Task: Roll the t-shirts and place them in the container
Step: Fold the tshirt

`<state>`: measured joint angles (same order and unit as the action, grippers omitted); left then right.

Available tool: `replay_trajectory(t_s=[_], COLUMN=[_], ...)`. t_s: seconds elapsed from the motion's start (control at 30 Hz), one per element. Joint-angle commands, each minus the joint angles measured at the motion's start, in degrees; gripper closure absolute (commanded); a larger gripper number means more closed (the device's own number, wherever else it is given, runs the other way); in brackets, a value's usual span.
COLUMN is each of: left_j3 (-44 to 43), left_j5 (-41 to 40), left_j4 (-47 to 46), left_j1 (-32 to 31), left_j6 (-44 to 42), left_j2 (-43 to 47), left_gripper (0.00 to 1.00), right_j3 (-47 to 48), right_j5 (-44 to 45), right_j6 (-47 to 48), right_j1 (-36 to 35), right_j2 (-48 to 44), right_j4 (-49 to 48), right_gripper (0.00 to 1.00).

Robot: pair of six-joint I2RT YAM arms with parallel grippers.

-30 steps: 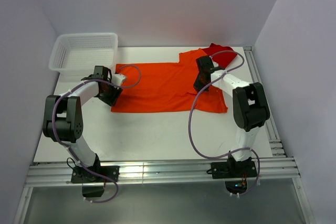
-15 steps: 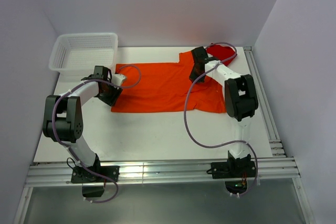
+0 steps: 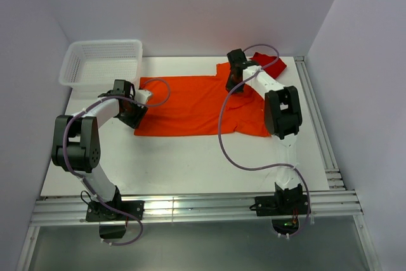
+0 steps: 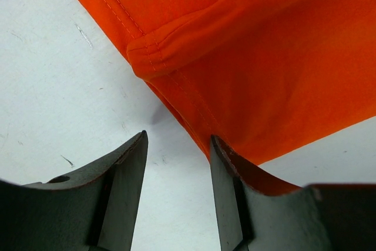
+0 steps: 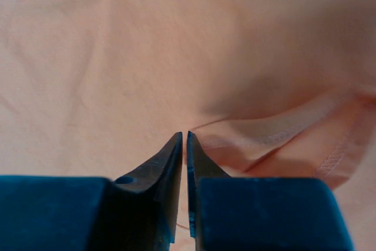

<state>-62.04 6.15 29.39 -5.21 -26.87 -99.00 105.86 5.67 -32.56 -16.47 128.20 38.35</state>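
Observation:
A bright orange t-shirt (image 3: 196, 103) lies spread flat on the white table. A darker red shirt (image 3: 271, 63) is bunched at its back right corner. My left gripper (image 3: 130, 112) is open at the orange shirt's left edge. In the left wrist view (image 4: 179, 139) one finger is over bare table and the other over the hem, below a small fold (image 4: 176, 45). My right gripper (image 3: 233, 84) is over the shirt's back right part near the sleeve. In the right wrist view (image 5: 186, 136) its jaws are shut just above the cloth, at a seamed fold (image 5: 276, 136), with nothing seen between them.
A white mesh basket (image 3: 76, 74) stands at the back left corner. Purple-white walls close in the back and both sides. A metal rail (image 3: 314, 112) runs along the table's right edge and another along the front by the arm bases.
My right gripper has moved toward the back of the table, from the shirt's middle right to its back right near the sleeve. The left arm has not moved.

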Motion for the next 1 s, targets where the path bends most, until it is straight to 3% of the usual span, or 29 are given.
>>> replay_trajectory(t_s=[0.0,0.13,0.23,0.6,0.8,0.97], left_j3=[-1.07,-0.54,-0.36,-0.36,-0.10,-0.19], left_j5=[-0.35,-0.61,-0.61,0.00,0.44,0.79], left_j4=[0.06,-0.29,-0.30,-0.38,-0.38,-0.29], left_j1=[0.12,0.12,0.12,0.12,0.20,0.20], left_j6=[-0.11,-0.11,-0.11,-0.11,-0.29,-0.29], left_j2=[0.39,0.48,0.39,1.09,1.35,1.35], left_gripper=[0.48,0.48,0.48,0.48,0.48,0.48], right_j3=[4.17,5.05,4.70,-5.92,-16.90,-24.64], right_j5=[-0.92,-1.72,-0.23,7.86,9.19,8.83], right_j6=[2.32,4.16,4.69,1.89,-1.28,-2.07], right_j1=[0.30,-0.05,-0.40,-0.32,0.56,1.70], right_j2=[1.43,1.88,1.09,-14.81,-21.49,-23.08], right_j4=[0.94,0.41,0.50,-0.82,-3.18,-6.00], right_gripper=[0.83,0.63,0.55,0.53,0.77,0.84])
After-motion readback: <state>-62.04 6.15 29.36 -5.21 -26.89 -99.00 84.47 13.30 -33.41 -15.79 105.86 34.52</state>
